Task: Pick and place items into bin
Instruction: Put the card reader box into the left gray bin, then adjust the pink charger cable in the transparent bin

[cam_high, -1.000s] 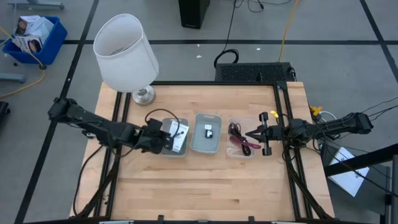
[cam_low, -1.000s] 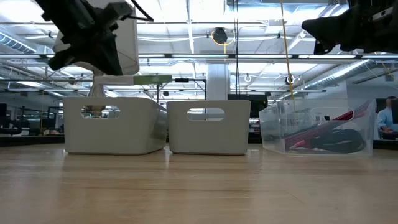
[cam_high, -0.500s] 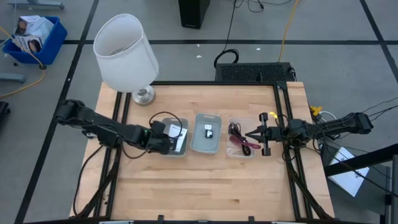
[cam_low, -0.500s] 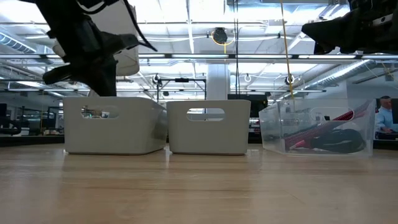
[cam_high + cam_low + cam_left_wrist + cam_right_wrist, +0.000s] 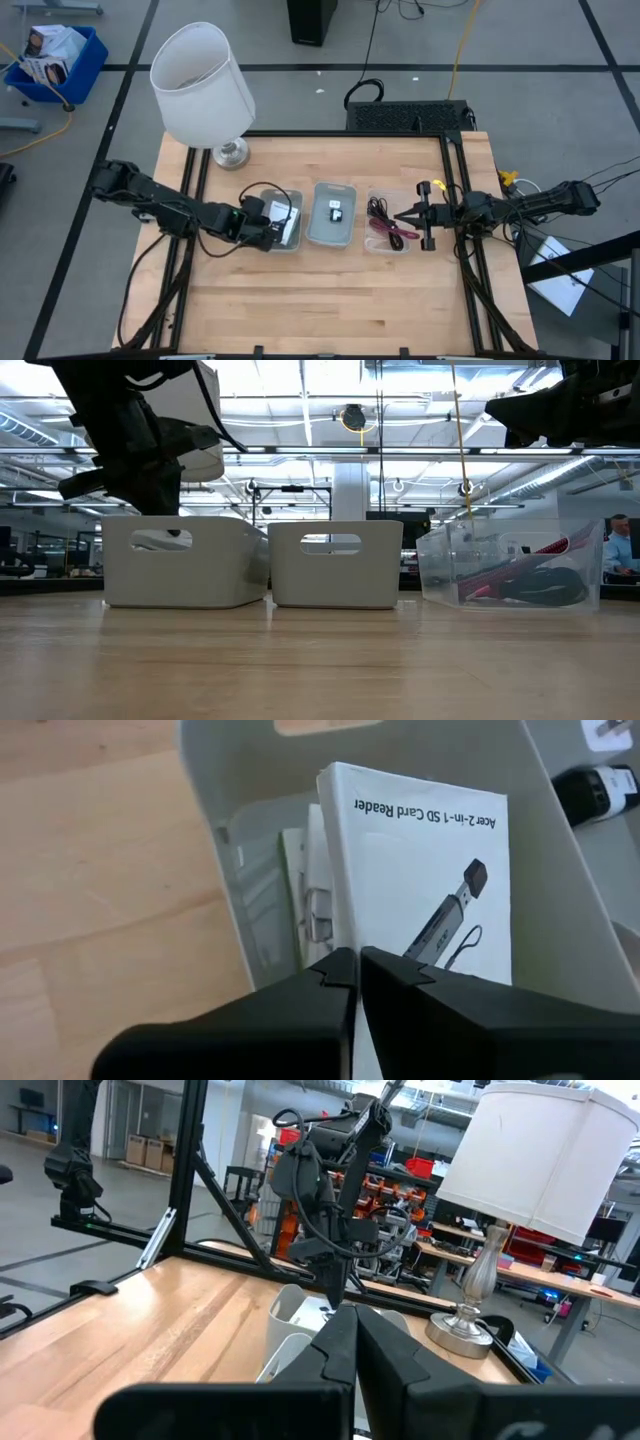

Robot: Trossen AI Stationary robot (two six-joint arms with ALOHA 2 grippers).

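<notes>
Packet: we see a white square packet [image 5: 425, 880] with a dark stick-shaped device pictured on it, lying in the left grey bin [image 5: 283, 221].
Writing: "Acer 2-in-1 SD Card Reader".
Left end effector [image 5: 356, 970]: fingers pressed together, holding nothing, inside the bin, at the packet.
Cable bundle [image 5: 388, 228]: red and black, in the clear bin [image 5: 512, 565].
Right end effector [image 5: 405, 217]: narrow (closed), beside that bin.
Room: bare desk [image 5: 330, 290] before the bins.
</notes>
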